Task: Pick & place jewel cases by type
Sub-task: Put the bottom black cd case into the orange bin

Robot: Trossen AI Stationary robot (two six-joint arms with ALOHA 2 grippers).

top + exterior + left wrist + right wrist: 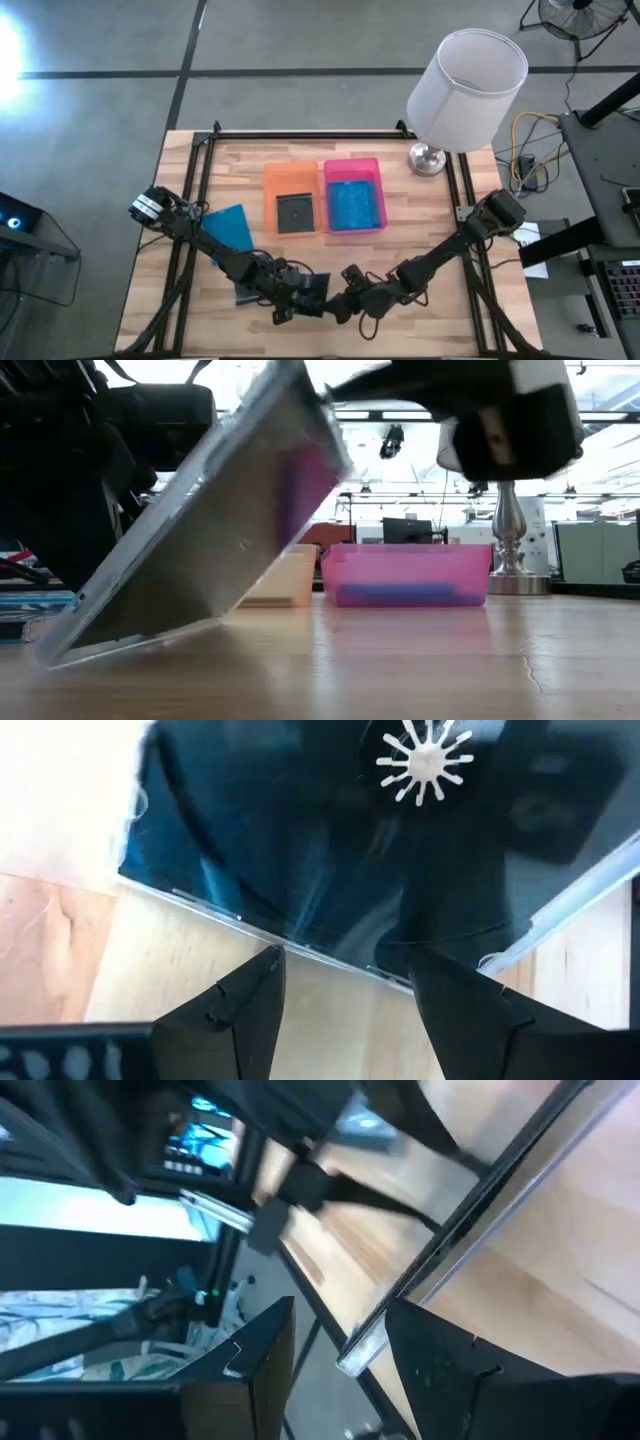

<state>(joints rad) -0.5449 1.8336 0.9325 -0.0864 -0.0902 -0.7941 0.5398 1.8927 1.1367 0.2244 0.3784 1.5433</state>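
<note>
1. Table (420, 300): wooden top. Both my arms reach in from its sides, and my two claws meet close together at the near edge.

2. Lamp (465, 90): white shade on a metal foot. It stands well beyond my right claw (340, 303), at the far right corner.

3. Trays: the pink tray (352, 163) and the orange tray (290, 168) stand touching side by side. Both are well ahead of my claws, toward the far edge.

4. Jewel cases at rest:
- The blue case in the pink tray (355, 207) lies flat.
- The dark case in the orange tray (295, 213) lies flat.
- The blue case on the table (228, 225) lies outboard of my left claw (308, 295), beside my left forearm.

5. Jewel case at the claws: the tilted case (200, 550) is clear and dark with a disc hub showing. It sits between my two claws, with one edge on the wood and the opposite edge raised.

6. Left claw (345, 990): fingers spread. The lower edge of the tilted case lies just off the fingertips, with its broad face toward my wrist.

7. Right claw (340, 1340): fingers spread. The clear edge of the tilted case runs through the gap between them. I cannot tell whether the pads touch it.
</note>
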